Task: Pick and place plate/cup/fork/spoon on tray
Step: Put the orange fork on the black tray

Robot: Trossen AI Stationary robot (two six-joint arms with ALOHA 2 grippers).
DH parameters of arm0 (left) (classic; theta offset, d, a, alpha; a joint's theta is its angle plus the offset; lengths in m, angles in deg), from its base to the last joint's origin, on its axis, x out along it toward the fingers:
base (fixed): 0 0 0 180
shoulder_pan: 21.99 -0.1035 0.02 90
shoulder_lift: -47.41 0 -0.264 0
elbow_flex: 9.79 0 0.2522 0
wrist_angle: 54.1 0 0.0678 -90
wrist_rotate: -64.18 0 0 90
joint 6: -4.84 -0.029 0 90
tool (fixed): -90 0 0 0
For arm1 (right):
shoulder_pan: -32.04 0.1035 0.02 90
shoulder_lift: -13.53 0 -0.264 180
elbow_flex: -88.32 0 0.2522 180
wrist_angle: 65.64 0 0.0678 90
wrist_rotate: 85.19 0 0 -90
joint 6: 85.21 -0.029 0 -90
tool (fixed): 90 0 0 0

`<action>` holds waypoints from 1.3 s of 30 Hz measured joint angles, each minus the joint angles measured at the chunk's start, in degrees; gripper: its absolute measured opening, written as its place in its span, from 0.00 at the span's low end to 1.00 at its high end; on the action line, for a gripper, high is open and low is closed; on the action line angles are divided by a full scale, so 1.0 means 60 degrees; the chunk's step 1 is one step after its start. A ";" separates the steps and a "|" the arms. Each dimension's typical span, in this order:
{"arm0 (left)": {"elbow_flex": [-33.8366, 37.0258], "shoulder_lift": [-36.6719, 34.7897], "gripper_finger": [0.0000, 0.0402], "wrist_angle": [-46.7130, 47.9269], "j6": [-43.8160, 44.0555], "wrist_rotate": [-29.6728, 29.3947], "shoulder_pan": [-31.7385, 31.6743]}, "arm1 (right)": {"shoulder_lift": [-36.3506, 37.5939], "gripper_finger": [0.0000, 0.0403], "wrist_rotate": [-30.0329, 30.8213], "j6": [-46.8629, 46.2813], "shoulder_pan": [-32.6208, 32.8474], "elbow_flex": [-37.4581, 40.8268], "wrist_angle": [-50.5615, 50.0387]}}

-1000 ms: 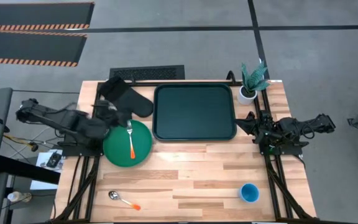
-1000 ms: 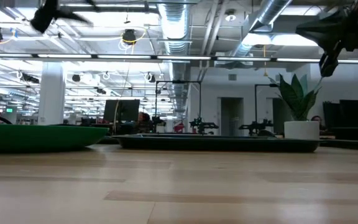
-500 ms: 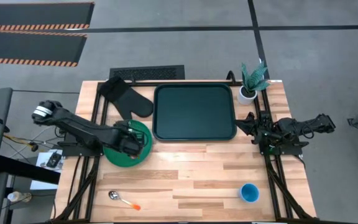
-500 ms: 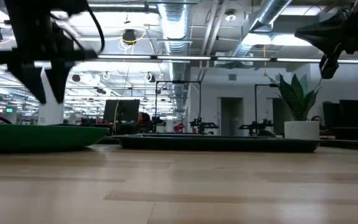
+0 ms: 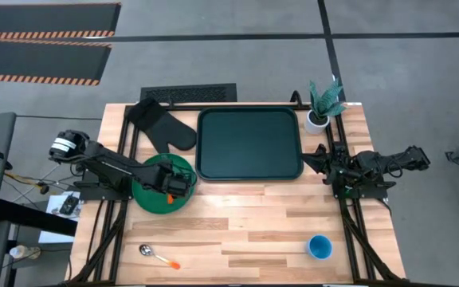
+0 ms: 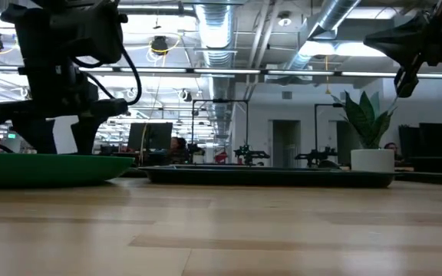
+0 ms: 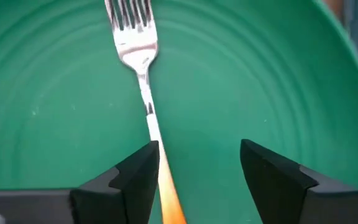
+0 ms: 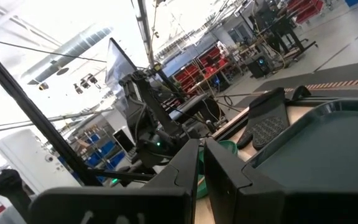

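The green plate (image 5: 146, 194) lies on the table left of the dark tray (image 5: 249, 143). The fork (image 7: 143, 68) lies on the plate, its tines away from my left wrist and its orange handle (image 7: 169, 196) toward it. My left gripper (image 7: 197, 155) is open, low over the plate (image 7: 260, 74), one finger on each side of the handle. In the high view the gripper (image 5: 172, 185) hides most of the fork, but the end of its orange handle shows. The spoon (image 5: 158, 255) lies near the front left edge and the blue cup (image 5: 319, 246) at the front right. My right gripper (image 8: 201, 165) is shut and waits right of the tray (image 5: 333, 166). My left gripper comes at the fork from above, its fingers across the orange handle. One finger (image 7: 138, 177) stands right beside the handle (image 7: 165, 180); I cannot tell whether it touches it. The other finger is well clear of it. The fork lies flat on the plate.
A black oven mitt (image 5: 162, 127) lies behind the plate, left of the tray. A white pot with a green plant (image 5: 323, 105) stands at the far right corner. Bare wood shows between the plate, the spoon and the cup.
My left gripper has moved from beside the oven mitt toward the table's near edge and right, over the plate, and come down around the fork's handle. The fork and plate have stayed where they were.
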 joint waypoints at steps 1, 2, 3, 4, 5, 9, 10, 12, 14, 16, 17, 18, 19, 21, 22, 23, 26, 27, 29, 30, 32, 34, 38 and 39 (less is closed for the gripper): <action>-0.0007 0.0004 0.53 -0.0034 -0.0051 -0.0017 -0.0031 | 0.0000 0.13 0.0000 0.0000 0.0000 0.0000 -0.0011; 0.0010 0.0007 0.53 -0.0014 -0.0051 -0.0013 -0.0038 | 0.0000 0.13 0.0000 0.0000 0.0000 0.0000 -0.0028; 0.0095 0.0024 0.53 -0.0050 -0.0038 -0.0010 -0.0060 | 0.0000 0.13 0.0000 0.0000 0.0000 0.0000 -0.0029; 0.0207 0.0048 0.53 -0.0086 0.0050 0.0077 -0.0084 | 0.0004 0.13 0.0000 0.0000 0.0000 0.0000 -0.0036; 0.0348 0.0055 0.53 -0.0131 0.0152 0.0175 -0.0122 | 0.0004 0.13 0.0000 -0.0008 0.0000 0.0000 -0.0054; 0.0635 0.0000 0.50 -0.0304 0.0532 0.0208 -0.0144 | 0.0004 0.13 -0.0004 -0.0290 0.0000 0.0000 -0.0068; 0.0635 0.0004 0.49 -0.0315 0.0539 0.0171 -0.0137 | 0.0004 0.13 -0.0005 -0.0323 0.0000 0.0000 -0.0068; 0.0646 0.0004 0.46 -0.0383 0.0499 0.0122 -0.0146 | 0.0004 0.13 -0.0018 -0.0324 0.0000 0.0000 -0.0065; 0.0649 0.0007 0.41 -0.0511 0.0430 0.0097 -0.0191 | 0.0004 0.13 -0.0018 -0.0325 0.0000 0.0000 -0.0065; 0.0649 0.0011 0.34 -0.0532 0.0433 0.0096 -0.0191 | 0.0004 0.13 -0.0018 -0.0324 0.0000 0.0000 -0.0067; 0.0653 0.0011 0.30 -0.0522 0.0428 0.0096 -0.0191 | 0.0002 0.13 -0.0018 -0.0324 0.0000 0.0000 -0.0065; 0.0653 0.0011 0.25 -0.0515 0.0404 0.0100 -0.0191 | 0.0004 0.13 -0.0018 -0.0324 0.0000 0.0000 -0.0068; 0.0653 0.0015 0.21 -0.0515 0.0336 0.0107 -0.0191 | 0.0002 0.13 -0.0018 -0.0324 0.0000 0.0000 -0.0067; 0.0653 0.0015 0.11 -0.0499 0.0224 0.0111 -0.0191 | 0.0004 0.13 -0.0018 -0.0324 0.0000 0.0000 -0.0067; 0.0653 0.0015 0.07 -0.0504 0.0138 0.0113 -0.0191 | 0.0004 0.13 -0.0018 -0.0321 0.0000 0.0000 -0.0069; 0.0653 0.0015 0.04 -0.0508 0.0087 0.0118 -0.0191 | 0.0003 0.13 -0.0018 -0.0321 0.0000 0.0000 -0.0068; 0.0653 0.0015 0.02 -0.0510 0.0056 0.0165 -0.0191 | 0.0004 0.13 -0.0015 -0.0317 0.0000 0.0000 -0.0079; 0.0653 0.0014 0.02 -0.0513 0.0064 0.0216 -0.0191 | 0.0004 0.13 -0.0015 -0.0317 0.0000 0.0000 -0.0096; 0.0616 0.0011 0.01 -0.0515 0.0080 0.0327 -0.0195 | 0.0004 0.13 -0.0015 -0.0317 0.0000 0.0000 -0.0149; 0.0544 0.0008 0.01 -0.0522 0.0055 0.0446 -0.0198 | 0.0001 0.13 -0.0015 -0.0314 0.0000 0.0000 -0.0156; 0.0330 -0.0022 0.01 -0.0648 -0.0142 0.0871 -0.0193 | 0.0004 0.13 -0.0015 -0.0313 0.0000 0.0000 -0.0155; 0.0030 -0.0050 0.01 -0.0643 -0.0287 0.0999 -0.0183 | 0.0003 0.13 -0.0012 -0.0308 0.0000 0.0000 -0.0188; -0.0714 -0.0098 0.00 -0.0565 -0.0589 0.0827 -0.0194 | 0.0004 0.13 -0.0011 -0.0291 0.0000 -0.0004 -0.0228; -0.0934 -0.0098 0.00 -0.0535 -0.0693 0.0790 -0.0199 | 0.0004 0.13 -0.0008 -0.0291 0.0000 -0.0004 -0.0226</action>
